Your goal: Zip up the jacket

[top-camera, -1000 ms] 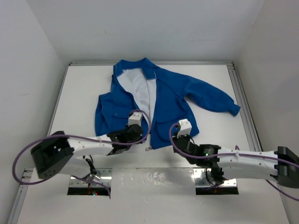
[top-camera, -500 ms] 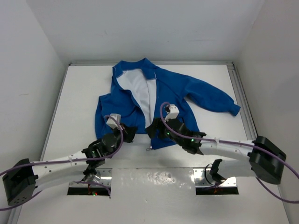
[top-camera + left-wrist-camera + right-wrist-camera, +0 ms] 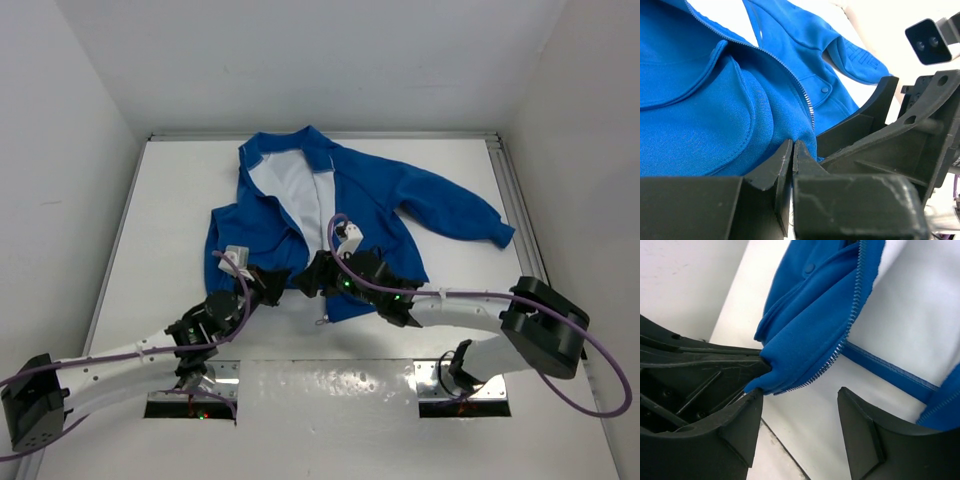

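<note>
Bright blue soft jacket (image 3: 375,195): unzipped, on white tabletop (image 3: 170,200).
Left gripper (image 3: 791,150): clenched on 6 o'clock hem.
Right gripper (image 3: 800,395): released.

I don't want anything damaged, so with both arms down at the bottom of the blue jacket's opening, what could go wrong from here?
The right fingers are open with a bunched fold of the jacket against one of them; closing might grab loose cloth rather than the zipper teeth. The left fingers look shut right beside the right arm's, so they could collide. Whether they hold cloth is unclear.
</note>
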Controlling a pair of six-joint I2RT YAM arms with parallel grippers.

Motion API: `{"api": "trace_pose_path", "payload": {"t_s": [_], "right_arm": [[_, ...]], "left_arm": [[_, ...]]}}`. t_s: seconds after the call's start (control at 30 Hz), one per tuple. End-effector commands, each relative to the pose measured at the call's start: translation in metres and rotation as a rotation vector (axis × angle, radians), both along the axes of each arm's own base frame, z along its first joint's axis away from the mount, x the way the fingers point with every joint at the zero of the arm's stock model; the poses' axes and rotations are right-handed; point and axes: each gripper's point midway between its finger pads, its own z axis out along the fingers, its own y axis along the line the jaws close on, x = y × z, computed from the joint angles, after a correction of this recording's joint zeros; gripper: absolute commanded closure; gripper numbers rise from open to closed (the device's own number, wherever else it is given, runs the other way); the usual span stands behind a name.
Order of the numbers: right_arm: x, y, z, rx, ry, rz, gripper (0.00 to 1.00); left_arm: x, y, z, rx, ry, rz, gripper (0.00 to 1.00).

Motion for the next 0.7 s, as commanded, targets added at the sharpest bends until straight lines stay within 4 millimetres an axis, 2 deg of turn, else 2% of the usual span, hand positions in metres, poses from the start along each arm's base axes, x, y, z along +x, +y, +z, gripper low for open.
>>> {"api": "trace_pose_path", "payload": {"t_s": [0.0,0.03,0.07,0.13,0.23,0.3,0.43,0.53,0.57,0.67], "right_arm": [[0.004,0.020,0.053,0.210,-0.089,0.028,0.39],[0.001,0.017,0.048,0.217,-0.080,0.026,0.40],[0.002,0.016,0.058,0.261,-0.102,0.022,0.40],[-0.002,0.011,0.065,0.307,-0.127,0.022,0.39],[-0.009,0.001,0.067,0.339,-0.146,0.027,0.26],[-0.009,0.000,0.074,0.359,-0.163,0.028,0.24],[-0.014,0.005,0.076,0.351,-0.175,0.069,0.26],[-0.007,0.010,0.075,0.337,-0.165,0.063,0.28],[-0.006,0.011,0.066,0.311,-0.144,0.062,0.30],[-0.001,0.011,0.065,0.306,-0.139,0.039,0.34]], "left_arm": [[-0.012,-0.013,0.011,-0.072,-0.012,-0.087,1.00],[-0.013,-0.013,0.011,-0.075,-0.008,-0.090,1.00],[-0.013,-0.012,0.011,-0.076,-0.007,-0.090,1.00],[-0.013,-0.010,0.010,-0.070,0.000,-0.079,1.00],[-0.013,-0.007,0.009,-0.091,0.004,-0.067,1.00],[-0.013,-0.007,0.009,-0.085,0.005,-0.067,1.00],[-0.014,-0.010,0.005,-0.081,0.018,-0.078,1.00],[-0.017,-0.016,0.008,-0.076,0.011,-0.115,1.00],[-0.017,-0.016,0.007,-0.074,0.010,-0.116,1.00],[-0.018,-0.015,0.010,-0.098,0.004,-0.113,1.00]]}}
